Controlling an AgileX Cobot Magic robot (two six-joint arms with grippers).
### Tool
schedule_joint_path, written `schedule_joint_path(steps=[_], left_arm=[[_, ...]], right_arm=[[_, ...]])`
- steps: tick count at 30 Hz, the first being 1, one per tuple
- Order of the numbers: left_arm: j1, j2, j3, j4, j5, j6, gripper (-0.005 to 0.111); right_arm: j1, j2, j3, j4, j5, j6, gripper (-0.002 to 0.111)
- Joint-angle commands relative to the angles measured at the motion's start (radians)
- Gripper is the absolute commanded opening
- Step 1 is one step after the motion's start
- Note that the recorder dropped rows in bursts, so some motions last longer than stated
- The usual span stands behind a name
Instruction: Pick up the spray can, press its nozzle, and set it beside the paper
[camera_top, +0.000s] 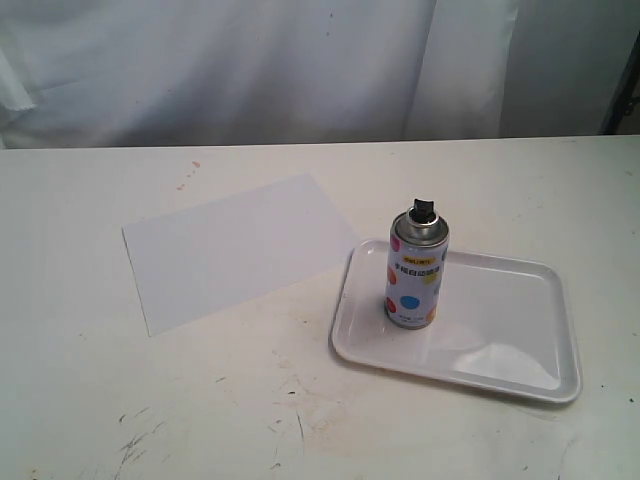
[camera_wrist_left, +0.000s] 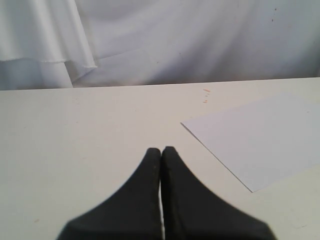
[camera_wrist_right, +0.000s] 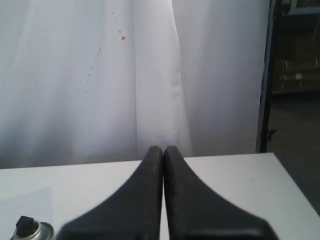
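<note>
The spray can (camera_top: 416, 270), white with coloured dots and a silver top, stands upright at the left end of a glossy white tray (camera_top: 500, 340). Its black nozzle (camera_top: 422, 210) points up; the nozzle (camera_wrist_right: 24, 223) and silver dome also show in a corner of the right wrist view. The paper (camera_top: 235, 248) lies flat on the table to the left of the tray, and the paper (camera_wrist_left: 260, 140) shows in the left wrist view too. My left gripper (camera_wrist_left: 161, 150) is shut and empty over bare table. My right gripper (camera_wrist_right: 163, 149) is shut and empty. Neither gripper shows in the exterior view.
A white curtain (camera_top: 300, 60) hangs behind the table's far edge. The tabletop (camera_top: 200, 420) near the front carries dark scuffs. A dark frame (camera_wrist_right: 267, 75) stands beyond the table's corner in the right wrist view.
</note>
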Motion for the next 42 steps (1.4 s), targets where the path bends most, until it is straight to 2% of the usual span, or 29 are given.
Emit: schedule_joint_path(steps=[1, 5, 9, 10, 11, 13, 15, 22, 25, 42], left_arm=[[0.0, -0.005, 0.005, -0.004, -0.01, 0.005, 0.0], [0.0, -0.005, 0.005, -0.004, -0.01, 0.007, 0.0], [0.0, -0.005, 0.005, -0.004, -0.01, 0.007, 0.0], [0.0, -0.005, 0.005, -0.004, -0.01, 0.007, 0.0], [0.0, -0.005, 0.005, -0.004, -0.01, 0.007, 0.0], [0.0, -0.005, 0.005, -0.004, -0.01, 0.005, 0.0], [0.0, -0.005, 0.005, -0.004, -0.01, 0.005, 0.0], [0.0, -0.005, 0.005, -0.004, -0.01, 0.007, 0.0], [0.0, -0.005, 0.005, -0.004, -0.01, 0.007, 0.0], [0.0, -0.005, 0.005, -0.004, -0.01, 0.005, 0.0]], right_arm=[[-0.051, -0.141, 0.007, -0.024, 0.074, -0.013, 0.0], [-0.054, -0.189, 0.007, -0.024, 0.082, -0.013, 0.0], [-0.054, -0.196, 0.034, -0.061, 0.18, 0.017, 0.0], [-0.054, -0.227, 0.069, -0.224, 0.227, 0.174, 0.0], [-0.054, -0.258, 0.117, -0.438, 0.242, 0.437, 0.0], [-0.054, -0.298, 0.163, -0.603, 0.242, 0.64, 0.0], [-0.054, -0.341, 0.204, -0.721, 0.242, 0.754, 0.0], [-0.054, -0.495, 0.385, -0.745, 0.233, 0.756, 0.0], [-0.054, -0.495, 0.385, -0.753, 0.314, 0.749, 0.0], [-0.054, -0.515, 0.385, -0.755, 0.34, 0.745, 0.0]])
